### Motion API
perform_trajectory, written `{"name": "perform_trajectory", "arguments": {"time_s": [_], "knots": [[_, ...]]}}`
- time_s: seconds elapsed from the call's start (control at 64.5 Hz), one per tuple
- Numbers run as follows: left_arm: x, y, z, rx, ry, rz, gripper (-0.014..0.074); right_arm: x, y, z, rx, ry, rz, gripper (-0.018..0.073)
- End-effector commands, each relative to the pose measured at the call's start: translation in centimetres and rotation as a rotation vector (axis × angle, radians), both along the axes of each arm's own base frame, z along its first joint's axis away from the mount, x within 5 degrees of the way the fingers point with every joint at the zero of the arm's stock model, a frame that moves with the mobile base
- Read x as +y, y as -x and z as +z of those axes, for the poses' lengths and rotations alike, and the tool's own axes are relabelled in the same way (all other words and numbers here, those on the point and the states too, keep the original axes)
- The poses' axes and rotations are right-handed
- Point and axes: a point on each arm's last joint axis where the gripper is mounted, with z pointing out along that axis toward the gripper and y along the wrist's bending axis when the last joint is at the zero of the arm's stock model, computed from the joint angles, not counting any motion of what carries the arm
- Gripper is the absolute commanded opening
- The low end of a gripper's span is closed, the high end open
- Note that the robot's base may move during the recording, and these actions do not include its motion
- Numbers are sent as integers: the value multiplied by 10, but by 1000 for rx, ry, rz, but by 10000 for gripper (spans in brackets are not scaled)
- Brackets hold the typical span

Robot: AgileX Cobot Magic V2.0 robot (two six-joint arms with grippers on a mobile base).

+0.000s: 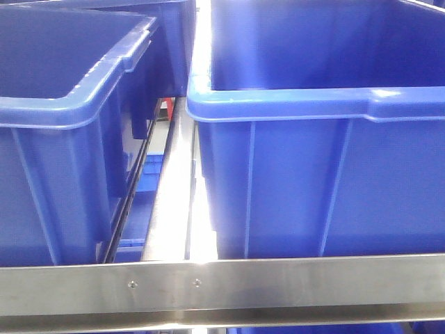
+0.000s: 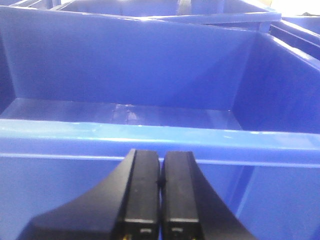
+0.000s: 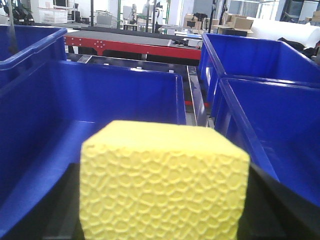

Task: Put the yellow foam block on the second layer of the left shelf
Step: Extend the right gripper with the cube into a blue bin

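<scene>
The yellow foam block (image 3: 164, 180) fills the lower middle of the right wrist view, its near face marked with a honeycomb texture. My right gripper (image 3: 164, 210) is shut on it, its black fingers (image 3: 280, 210) showing at both sides of the block. It is held above a blue bin (image 3: 115, 95). My left gripper (image 2: 161, 172) is shut and empty, its two black fingers pressed together just in front of the rim of a blue bin (image 2: 150, 132). Neither gripper nor the block shows in the front view.
In the front view two blue bins (image 1: 62, 111) (image 1: 313, 104) stand on a steel shelf with a front rail (image 1: 222, 282) and a bright steel strip (image 1: 177, 188) between them. Further blue bins (image 3: 270, 65) and a red conveyor frame (image 3: 130, 47) lie beyond.
</scene>
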Motion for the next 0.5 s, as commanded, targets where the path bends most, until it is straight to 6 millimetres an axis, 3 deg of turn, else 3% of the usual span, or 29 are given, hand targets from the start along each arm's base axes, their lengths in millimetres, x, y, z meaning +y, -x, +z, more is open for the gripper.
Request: {"name": "perform_trajectory", "arguments": {"time_s": [0.0,0.31,0.481], "knots": [[-1,-1,-1,-54,10,-17,137,1,1,15,-96,14,11,309],[-1,-1,-1,-54,10,-17,137,2,2,16,-94,-3,17,309],[-1,-1,-1,-54,10,-17,137,6,-11,38,-22,-73,41,309]]}}
